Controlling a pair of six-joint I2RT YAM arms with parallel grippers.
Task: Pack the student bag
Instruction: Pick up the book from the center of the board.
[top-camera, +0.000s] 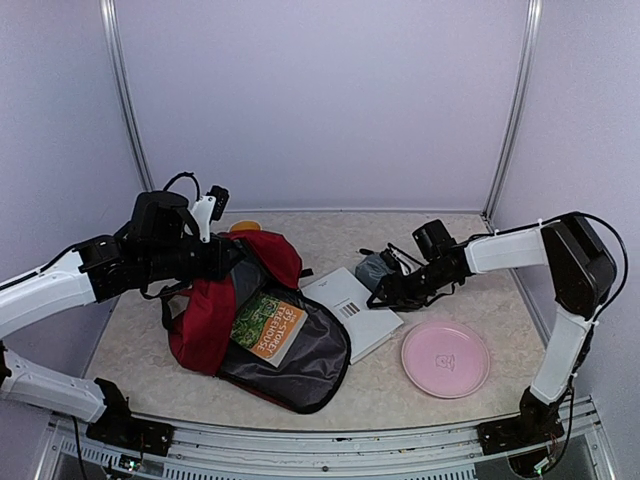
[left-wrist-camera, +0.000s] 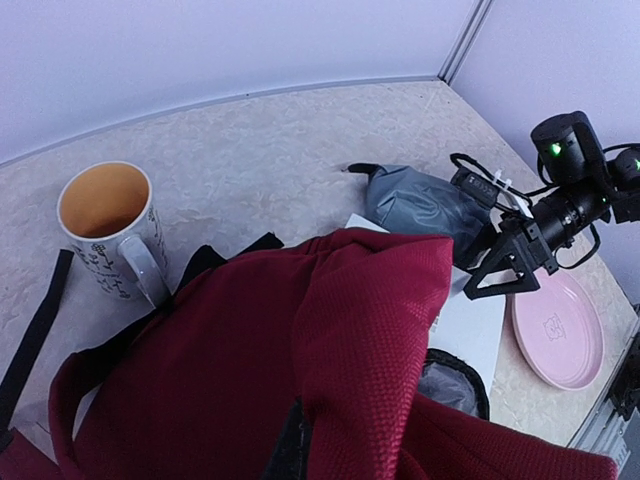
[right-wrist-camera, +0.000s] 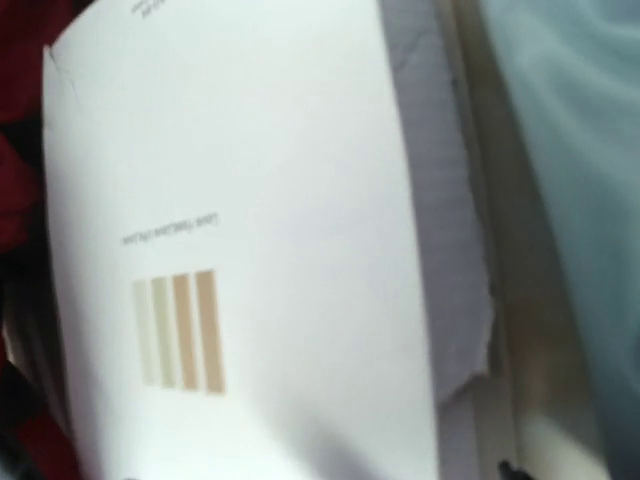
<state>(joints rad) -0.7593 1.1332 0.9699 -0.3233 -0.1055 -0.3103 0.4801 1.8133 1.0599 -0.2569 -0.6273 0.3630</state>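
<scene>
The student bag (top-camera: 205, 325) is a dark red backpack lying open on the table, its grey lining showing. A green book (top-camera: 268, 325) lies in the opening. My left gripper (top-camera: 232, 262) is shut on the bag's upper red flap and holds it raised. In the left wrist view the red fabric (left-wrist-camera: 330, 330) covers my fingers. A white book (top-camera: 352, 312) lies just right of the bag. My right gripper (top-camera: 387, 294) is low at the book's far right edge, jaws spread, also seen in the left wrist view (left-wrist-camera: 505, 272). The right wrist view shows mostly the white cover (right-wrist-camera: 260, 250).
A small grey pouch (top-camera: 375, 268) lies behind the white book, beside my right gripper. A pink plate (top-camera: 445, 358) sits at the front right. A white mug (left-wrist-camera: 105, 225) with an orange inside stands behind the bag. Black straps (left-wrist-camera: 35, 330) trail on the table to the left.
</scene>
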